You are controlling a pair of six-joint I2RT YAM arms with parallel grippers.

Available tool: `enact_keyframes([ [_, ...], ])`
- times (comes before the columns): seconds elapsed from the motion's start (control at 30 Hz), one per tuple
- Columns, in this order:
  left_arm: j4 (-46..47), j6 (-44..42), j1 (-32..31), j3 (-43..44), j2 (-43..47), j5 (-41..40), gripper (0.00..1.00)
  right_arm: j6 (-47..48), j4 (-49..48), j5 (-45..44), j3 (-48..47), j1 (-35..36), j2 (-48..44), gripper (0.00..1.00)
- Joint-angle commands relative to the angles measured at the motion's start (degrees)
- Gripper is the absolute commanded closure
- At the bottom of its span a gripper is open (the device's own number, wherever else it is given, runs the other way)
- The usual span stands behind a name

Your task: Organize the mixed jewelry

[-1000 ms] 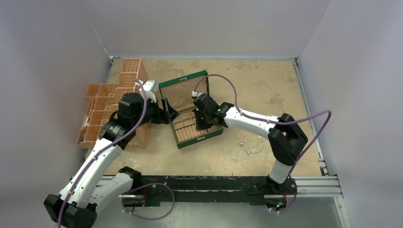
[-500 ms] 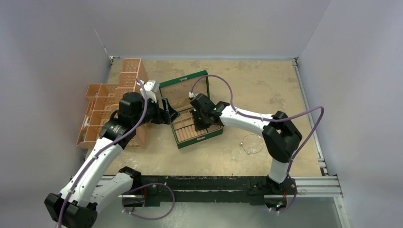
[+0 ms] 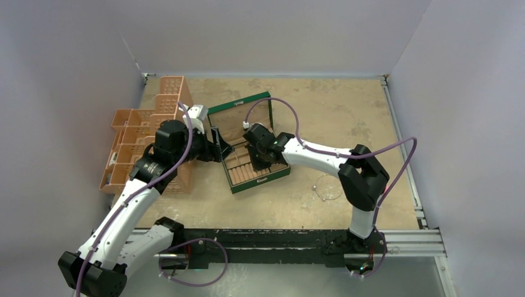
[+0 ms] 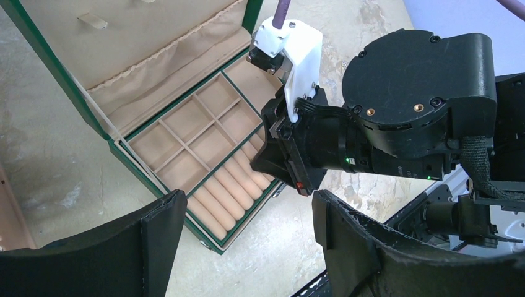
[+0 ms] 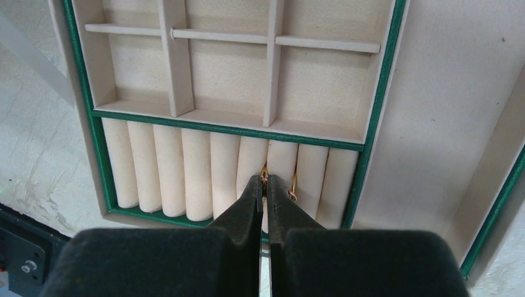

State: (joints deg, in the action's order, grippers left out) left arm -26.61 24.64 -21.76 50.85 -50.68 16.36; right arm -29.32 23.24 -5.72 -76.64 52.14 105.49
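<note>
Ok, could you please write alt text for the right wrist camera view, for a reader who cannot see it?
The right gripper, nearly shut, pinches a tiny gold ring at a slot between the tan ring rolls of the open green box. A second gold ring sits one slot to the right; square compartments lie above.

gold ring: pinched at the tips of the right fingers, only a sliver showing, rest hidden between them
second gold ring: just right of those tips, half sunk between two rolls, shape too small to tell
green box: cut off beyond the tips; near rim hidden under them
wire hoop: well apart from them, too faint for detail
left fingers: bases cut off
</note>
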Motion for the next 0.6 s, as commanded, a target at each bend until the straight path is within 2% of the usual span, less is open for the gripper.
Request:
enact_keyframes([
  [0.0, 2.44, -1.09, 0.40, 0.00, 0.13, 1.06, 0.26, -1.13, 1.45, -2.18, -1.84, 0.59, 1.18, 0.95],
  [0.07, 2.43, -1.09, 0.43, -0.01, 0.05, 1.04, 0.26, -1.35, 1.60, -2.28, -2.76, 0.59, 0.31, 0.87],
  [0.17, 2.44, -1.01, 0.48, 0.03, -0.03, 1.09, 0.26, -2.26, 2.63, 0.17, -3.91, 0.59, -1.58, 0.67],
  [0.23, 2.44, -0.94, 0.49, -0.01, -0.03, 1.13, 0.26, -2.45, 3.00, 0.46, -4.81, 0.53, -3.26, 0.61],
  [0.43, 2.96, -0.74, 0.55, -0.07, 0.28, 2.18, 0.26, -2.95, 4.57, -0.52, -7.17, 0.51, -6.44, 0.58],
  [0.57, 2.99, -0.40, 0.58, -0.14, 0.56, 2.38, 0.26, -3.38, 3.18, -5.36, -5.68, 0.02, -9.80, 0.62],
])
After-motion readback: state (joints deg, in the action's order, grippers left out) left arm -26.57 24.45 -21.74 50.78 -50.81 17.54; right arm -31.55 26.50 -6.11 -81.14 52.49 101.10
